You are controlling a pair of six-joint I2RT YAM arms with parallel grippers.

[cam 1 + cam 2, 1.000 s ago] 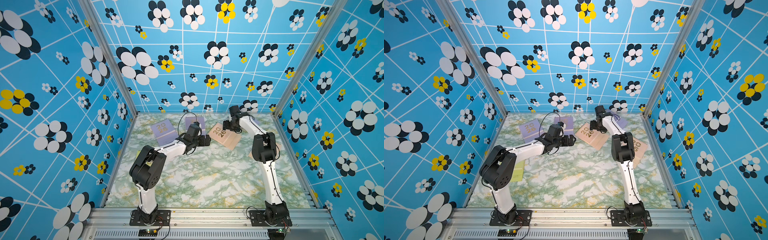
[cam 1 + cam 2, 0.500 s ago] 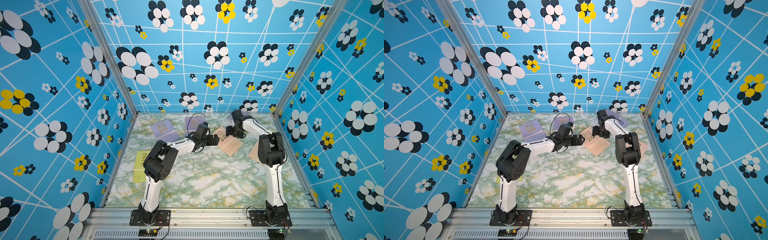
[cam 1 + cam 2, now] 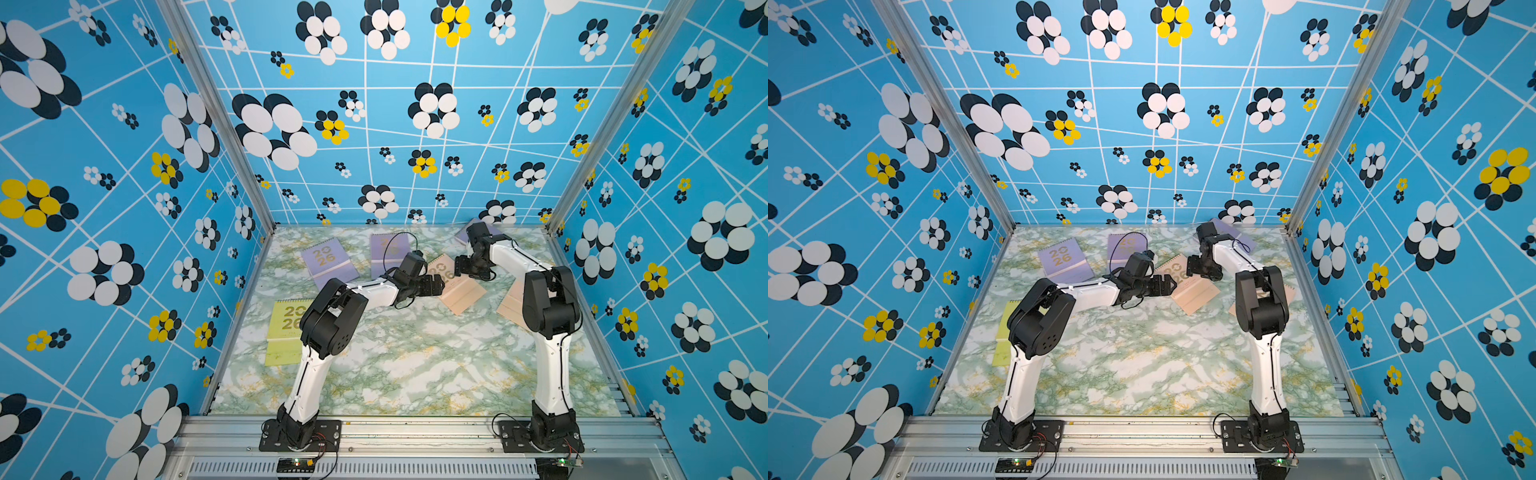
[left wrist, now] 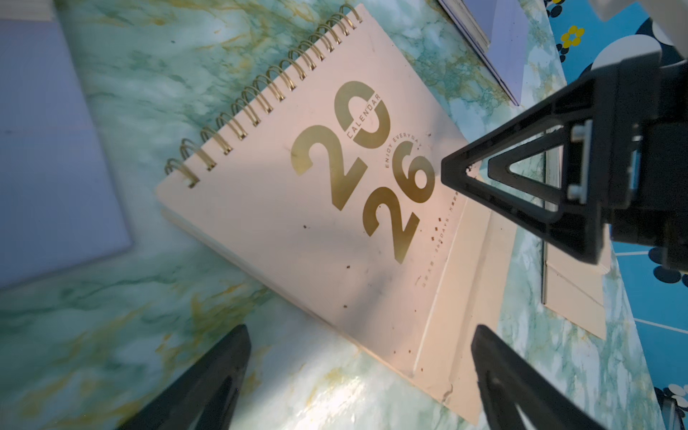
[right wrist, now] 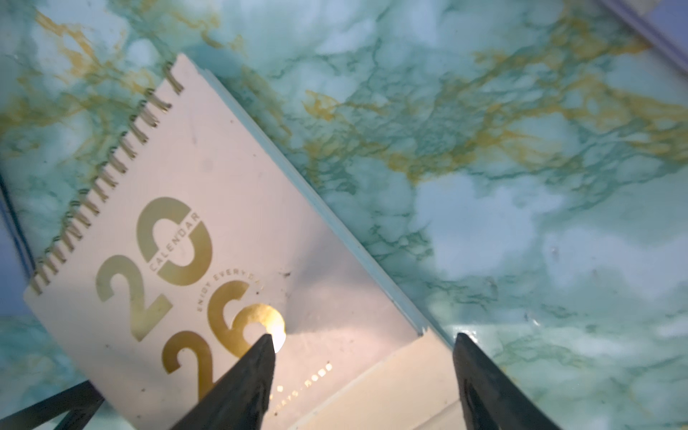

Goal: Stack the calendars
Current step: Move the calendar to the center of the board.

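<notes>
A peach calendar [image 3: 459,291] [image 3: 1192,293] lies flat at mid-table, gold "2026" up. My left gripper [image 3: 439,285] [image 4: 359,357] is open at its near-left edge, one fingertip over the table and one by its corner. My right gripper [image 3: 460,266] [image 5: 363,357] is open over its far side, one finger [image 5: 245,379] above the "6" and the other past the edge. A second peach calendar [image 3: 510,306] sits half hidden behind the right arm. Lilac calendars [image 3: 328,262] [image 3: 386,251] [image 3: 492,229] lie along the back. A yellow calendar [image 3: 286,328] lies at the left.
Blue flowered walls [image 3: 124,249] close in the marbled table [image 3: 415,365] on three sides. The right elbow [image 3: 548,305] hangs near the right wall. The metal rail [image 3: 415,432] with both arm bases runs along the front.
My left gripper swung right from the lilac calendars to the peach one, uncovering the yellow calendar. My right gripper came forward over the peach calendar.
</notes>
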